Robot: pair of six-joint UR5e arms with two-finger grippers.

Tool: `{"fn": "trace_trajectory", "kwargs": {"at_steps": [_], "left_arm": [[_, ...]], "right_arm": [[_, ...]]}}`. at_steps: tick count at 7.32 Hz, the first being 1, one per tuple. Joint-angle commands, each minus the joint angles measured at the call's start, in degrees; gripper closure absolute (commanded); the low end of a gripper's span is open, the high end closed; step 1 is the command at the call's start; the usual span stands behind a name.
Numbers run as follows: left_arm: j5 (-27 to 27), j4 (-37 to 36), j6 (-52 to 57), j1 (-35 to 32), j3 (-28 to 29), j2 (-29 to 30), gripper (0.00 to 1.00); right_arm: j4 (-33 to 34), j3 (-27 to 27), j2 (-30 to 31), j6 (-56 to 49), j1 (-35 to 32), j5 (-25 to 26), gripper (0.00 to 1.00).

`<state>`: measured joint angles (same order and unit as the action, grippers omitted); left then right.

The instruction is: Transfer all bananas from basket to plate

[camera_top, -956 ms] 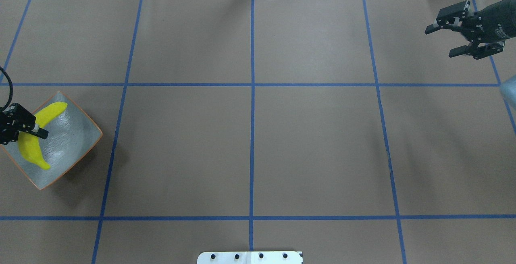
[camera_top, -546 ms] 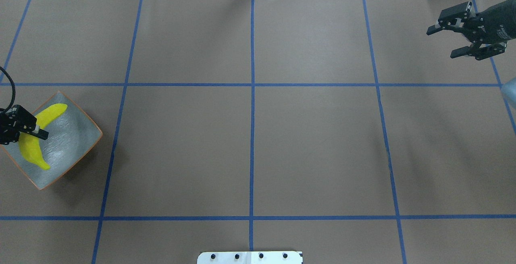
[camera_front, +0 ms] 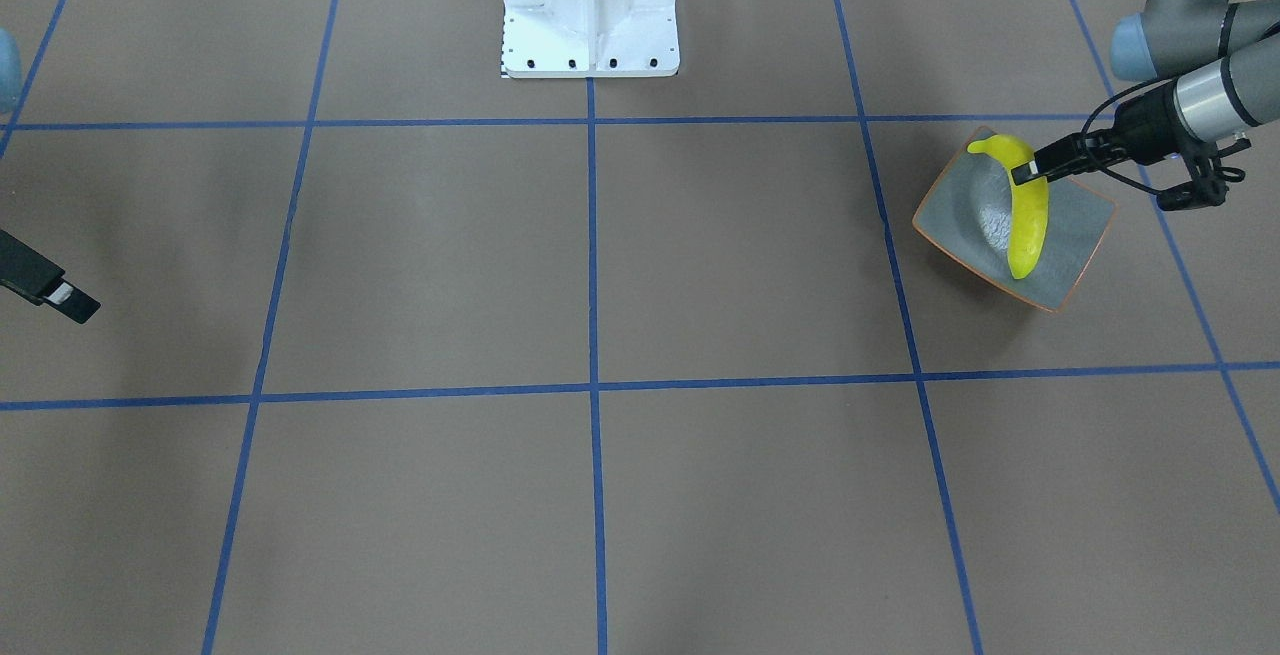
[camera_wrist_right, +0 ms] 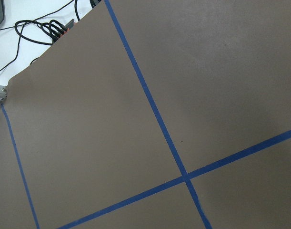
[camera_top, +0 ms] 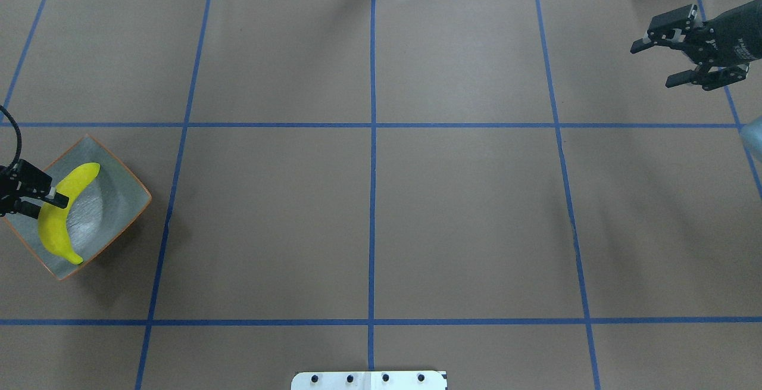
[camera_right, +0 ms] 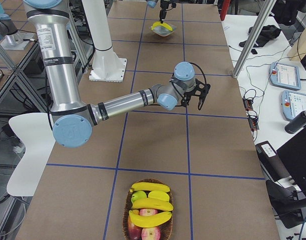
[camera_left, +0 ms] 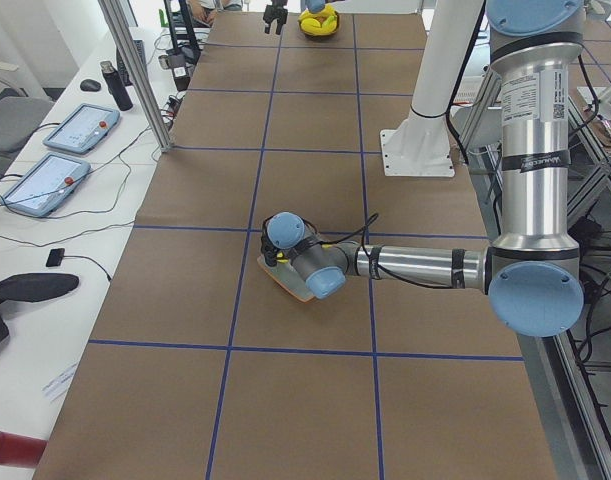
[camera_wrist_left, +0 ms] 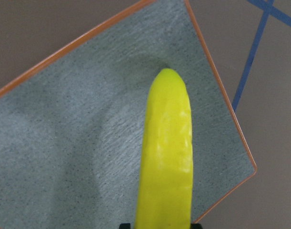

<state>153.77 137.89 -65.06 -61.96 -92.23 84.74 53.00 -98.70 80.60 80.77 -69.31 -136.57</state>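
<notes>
At the table's (camera_top: 381, 217) far left edge, left gripper (camera_top: 52, 202) jaws opening around a yellow banana (camera_top: 56, 232) lying in the square grey-green plate (camera_top: 122, 190), right gripper (camera_top: 650, 66) jaws spread empty, far right.

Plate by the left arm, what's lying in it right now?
One yellow banana lies across the plate, with the left gripper at its middle. The plate surface under the banana is covered and cannot be seen.
</notes>
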Motion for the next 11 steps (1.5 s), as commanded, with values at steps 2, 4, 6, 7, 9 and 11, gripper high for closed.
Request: {"fn": "trace_trajectory", "kwargs": {"at_steps": [2, 4, 6, 7, 9, 11], "left_arm": [[-0.1, 0.1, 0.5, -2.2, -0.2, 0.1, 0.13], [-0.1, 0.0, 0.5, -6.3, -0.2, 0.2, 0.14], [-0.5, 0.1, 0.6, -9.9, -0.5, 0.7, 0.15], [-2.9, 0.4, 0.7, -12.3, -0.7, 1.5, 0.15], [-14.9, 0.2, 13.2, -13.5, -0.8, 1.6, 0.16], [-20.7, -6.4, 29.6, -14.8, -0.7, 1.7, 0.15]], "right_arm": [[0.0, 0.0, 0.0, 0.0, 0.0, 0.0, 0.0], [0.0, 0.0, 0.0, 0.0, 0.0, -0.1, 0.0], [0.0, 0.1, 0.9, -0.3, -1.0, 0.0, 0.0], [0.0, 0.1, 2.3, -3.7, -2.3, 0.2, 0.0], [0.0, 0.5, 5.1, -13.0, -3.8, 1.0, 0.0], [0.2, 1.1, 8.8, -23.6, -5.0, 3.2, 0.0]]}}
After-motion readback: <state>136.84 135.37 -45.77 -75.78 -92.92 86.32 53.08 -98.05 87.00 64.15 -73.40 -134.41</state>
